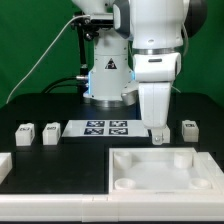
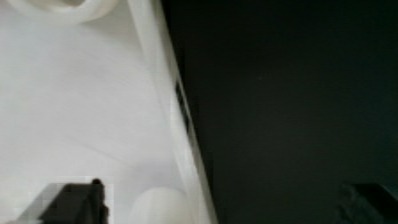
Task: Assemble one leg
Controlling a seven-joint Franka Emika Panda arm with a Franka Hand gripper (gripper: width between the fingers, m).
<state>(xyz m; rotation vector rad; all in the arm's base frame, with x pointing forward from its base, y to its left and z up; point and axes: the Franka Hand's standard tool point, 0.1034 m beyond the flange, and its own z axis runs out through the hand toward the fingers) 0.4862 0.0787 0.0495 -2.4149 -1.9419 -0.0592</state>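
Three legs, small white blocks with marker tags, stand on the black table: two at the exterior view's left point(image 1: 24, 131) point(image 1: 51, 129) and one at the right point(image 1: 189, 127). I can partly see a fourth behind my gripper's fingers. My gripper point(image 1: 158, 136) hangs low just behind the far edge of the large white tray-like piece point(image 1: 128, 160), between the marker board and the right leg. In the wrist view the gripper point(image 2: 217, 205) is open and empty. One dark finger point(image 2: 71, 205) is over the white piece point(image 2: 80, 110) and the other point(image 2: 365, 205) over the black table. No leg shows there.
The marker board point(image 1: 104, 127) lies in the middle in front of the robot base point(image 1: 108, 75). Another white part point(image 1: 4, 164) shows at the exterior view's left edge. A round socket point(image 2: 68, 6) of the white piece shows in the wrist view.
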